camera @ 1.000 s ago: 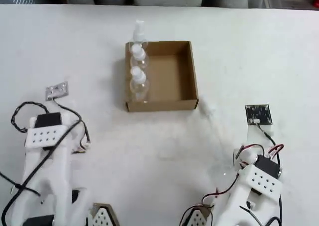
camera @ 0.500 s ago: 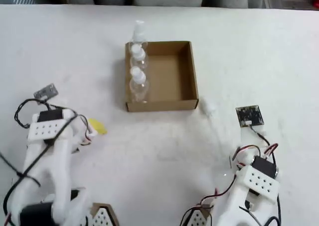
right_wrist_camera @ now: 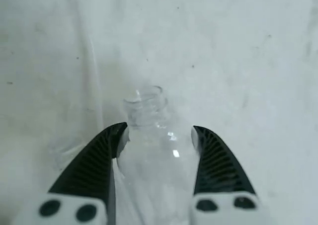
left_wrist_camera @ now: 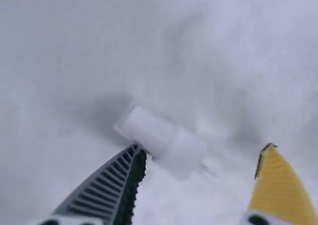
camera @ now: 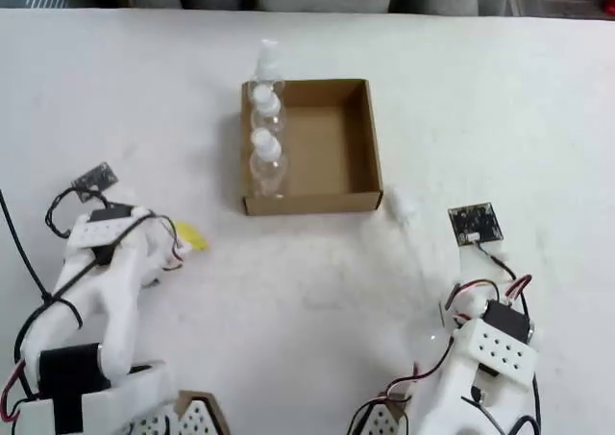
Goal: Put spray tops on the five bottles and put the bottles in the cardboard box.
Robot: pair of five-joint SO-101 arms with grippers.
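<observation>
Jaws of left gripper (left_wrist_camera: 203, 151) spread wide around spray top (left_wrist_camera: 161, 140) lying on table (camera: 480, 89), right gripper (right_wrist_camera: 159, 132) jaws clamped on uncapped bottle (right_wrist_camera: 148, 111), three capped bottles (camera: 266, 161) inside cardboard box (camera: 374, 137) along one wall

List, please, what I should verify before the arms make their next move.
1. Right gripper holds the bottle: ok, fingers against both its sides.
2. Bottle neck bare, ready for a top: ok.
3. Spray top lies between the left gripper fingers: ok.
4. Left gripper closed on the spray top: not ok, it is open.
5. Box has room: ok, three capped bottles stand along one wall.
6. Spray top undamaged: cannot tell.
</observation>
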